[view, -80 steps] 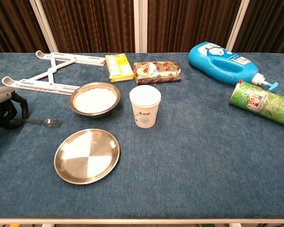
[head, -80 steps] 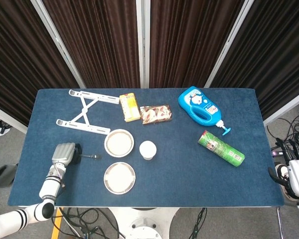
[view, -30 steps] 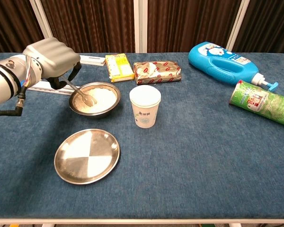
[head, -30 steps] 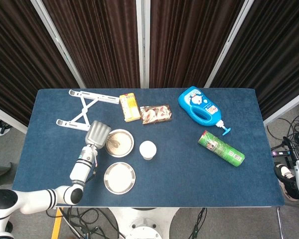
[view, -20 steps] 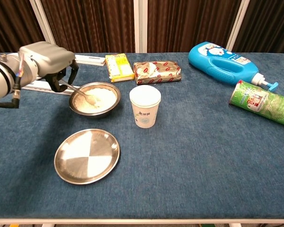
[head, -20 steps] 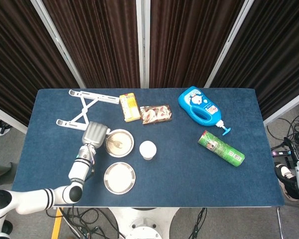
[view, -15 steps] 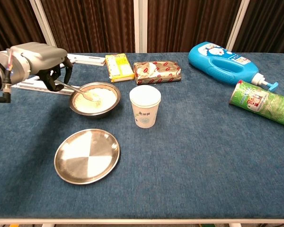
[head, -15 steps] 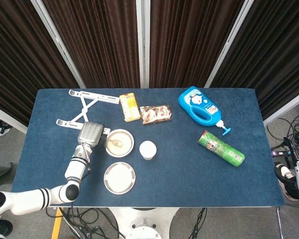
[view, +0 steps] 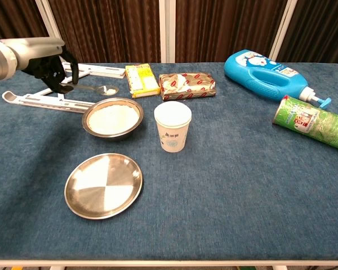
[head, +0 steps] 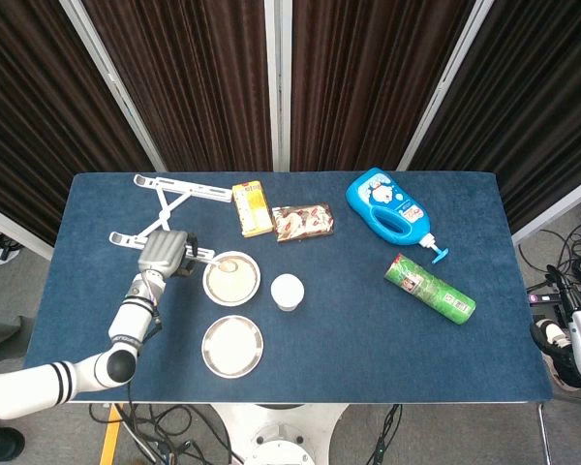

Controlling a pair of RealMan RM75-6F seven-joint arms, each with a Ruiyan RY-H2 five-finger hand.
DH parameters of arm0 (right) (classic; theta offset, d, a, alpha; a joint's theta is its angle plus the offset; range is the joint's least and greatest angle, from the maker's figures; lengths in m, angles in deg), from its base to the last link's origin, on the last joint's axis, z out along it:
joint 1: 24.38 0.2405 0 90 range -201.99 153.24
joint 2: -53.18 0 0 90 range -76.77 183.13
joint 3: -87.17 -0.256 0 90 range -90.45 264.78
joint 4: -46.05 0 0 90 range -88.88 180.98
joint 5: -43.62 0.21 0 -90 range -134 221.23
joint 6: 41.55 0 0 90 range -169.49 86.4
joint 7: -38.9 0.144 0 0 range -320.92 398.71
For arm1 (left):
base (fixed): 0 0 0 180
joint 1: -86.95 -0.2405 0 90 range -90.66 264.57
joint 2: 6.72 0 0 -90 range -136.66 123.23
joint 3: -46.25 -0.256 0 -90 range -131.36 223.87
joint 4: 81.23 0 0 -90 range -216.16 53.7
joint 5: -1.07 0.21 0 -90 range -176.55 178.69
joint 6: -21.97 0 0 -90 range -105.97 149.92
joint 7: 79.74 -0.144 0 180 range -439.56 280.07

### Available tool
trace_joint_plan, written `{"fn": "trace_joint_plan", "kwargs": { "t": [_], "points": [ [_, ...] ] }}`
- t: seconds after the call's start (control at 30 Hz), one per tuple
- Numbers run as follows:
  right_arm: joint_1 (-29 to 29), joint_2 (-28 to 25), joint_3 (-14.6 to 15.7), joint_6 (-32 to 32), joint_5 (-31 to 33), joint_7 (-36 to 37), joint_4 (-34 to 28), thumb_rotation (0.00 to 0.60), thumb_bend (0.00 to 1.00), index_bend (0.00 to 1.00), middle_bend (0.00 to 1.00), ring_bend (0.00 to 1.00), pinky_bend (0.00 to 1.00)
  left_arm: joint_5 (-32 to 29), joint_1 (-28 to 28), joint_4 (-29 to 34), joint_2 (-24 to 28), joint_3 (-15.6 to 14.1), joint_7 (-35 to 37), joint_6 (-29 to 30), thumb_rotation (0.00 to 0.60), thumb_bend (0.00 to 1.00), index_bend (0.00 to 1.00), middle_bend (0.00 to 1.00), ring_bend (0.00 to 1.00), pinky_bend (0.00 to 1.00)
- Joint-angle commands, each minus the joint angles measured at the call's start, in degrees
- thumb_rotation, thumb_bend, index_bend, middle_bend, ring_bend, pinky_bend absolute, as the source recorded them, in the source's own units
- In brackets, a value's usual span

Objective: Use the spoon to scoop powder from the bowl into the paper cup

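Dark curtains back the blue cloth table (view: 242,185). Above the powder-filled steel bowl (view: 112,119), the left hand (view: 48,67) pinches a loaded metal spoon (view: 96,89); any tilt could spill powder short of the white paper cup (view: 172,126) just beside the bowl. Open cloth lies toward the near edge. The right hand is open and empty.

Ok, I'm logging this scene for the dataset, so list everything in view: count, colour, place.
bowl: 1, steel, holding pale powder, left of centre
paper cup: 1, white, right of bowl
plate: 1, steel, front of bowl
spoon: 1, metal, loaded, raised behind bowl
stand: 1, white, far left
box: 1, yellow, far centre
snack pack: 1, red-brown, beside box
bottle: 1, blue, far right
can: 1, green, right, lying
table: 1, blue
left hand: holds spoon
right hand: by table's right edge
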Motion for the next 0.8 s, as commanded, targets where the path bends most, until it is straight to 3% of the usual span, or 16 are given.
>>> {"fn": "trace_joint_plan", "kwargs": {
  "t": [0.03,0.4,0.63,0.8],
  "points": [
    [0.1,-0.2,-0.2,0.0,0.1,-0.1,0.0,0.600,0.23,0.00,0.19,0.00,0.00,-0.2,1.8,1.7,0.4,-0.2,-1.7,0.5,0.600,0.50,0.64,0.94,0.90,1.00],
    [1.3,-2.1,-1.4,-0.8,0.6,-0.5,-0.3,0.600,0.23,0.00,0.19,0.00,0.00,-1.6,9.6,6.2,-3.0,-1.4,-11.4,5.5,0.600,0.50,0.64,0.94,0.90,1.00],
    [1.3,-2.5,-1.5,-0.6,0.6,-0.3,-0.5,0.600,0.23,0.00,0.19,0.00,0.00,-2.7,13.7,4.7,-7.1,-3.1,-19.0,10.5,0.600,0.50,0.64,0.94,0.90,1.00],
    [1.0,-2.3,-1.2,-0.5,0.7,0.0,-0.3,0.600,0.23,0.00,0.19,0.00,0.00,0.2,15.9,1.7,-10.6,-6.4,-26.9,16.0,0.600,0.50,0.64,0.94,0.90,1.00]
  ]
}}
